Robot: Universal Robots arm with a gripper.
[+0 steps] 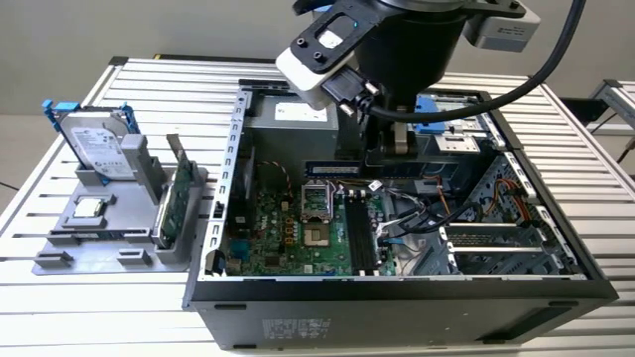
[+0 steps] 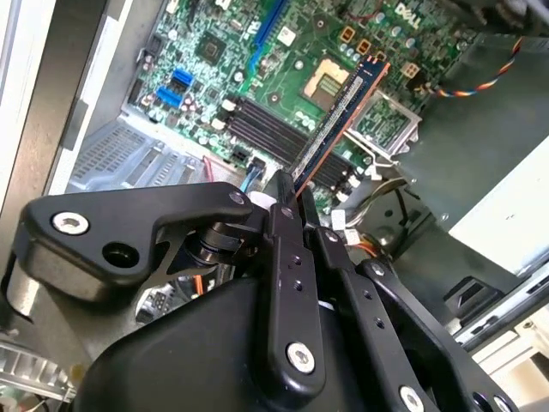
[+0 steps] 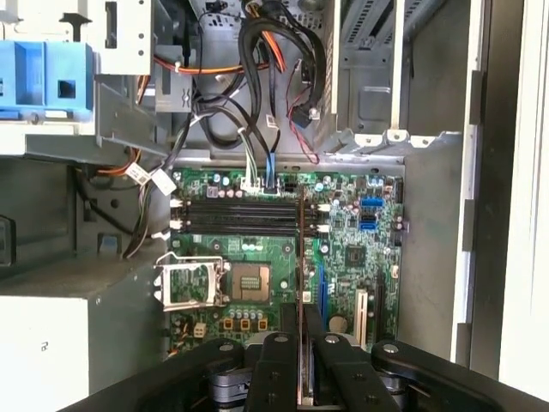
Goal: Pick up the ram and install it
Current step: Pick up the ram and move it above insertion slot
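Table: a slatted metal top (image 1: 129, 82) is seen in the exterior view, carrying everything below.
Computer case: an open tower (image 1: 397, 305) is laid on its side at the middle of the table, its interior exposed.
Arm: the dark arm (image 1: 412, 37) is lowered from above into the rear part of the case.
Motherboard: the green board (image 1: 288, 238) is laid flat on the case floor and is also shown in both wrist views (image 2: 257, 34) (image 3: 360, 240).
Holder tray: a grey fixture (image 1: 89, 230) is placed on the table at the exterior view's left, just beside the case.
Hard drive: a silver drive (image 1: 100, 145) in a blue bracket is stood upright in the tray.
Circuit card: a green card (image 1: 171, 201) is stood on edge in the tray, on its side nearest the case.
Gripper: the black fingers (image 2: 296, 199) are pinched on the middle of the ram (image 1: 389, 152) (image 3: 302, 343).
Ram: the thin stick (image 2: 343, 107) is held on edge, lengthwise level, above the motherboard and apart from it (image 1: 332, 168); it is seen edge-on in the first wrist view (image 3: 302, 257).
Memory slots: the black slots (image 3: 236, 215) are shown unfilled beside the processor socket (image 2: 266, 129).
Processor socket: a square metal-framed socket (image 3: 249, 279) is placed near the board's middle.
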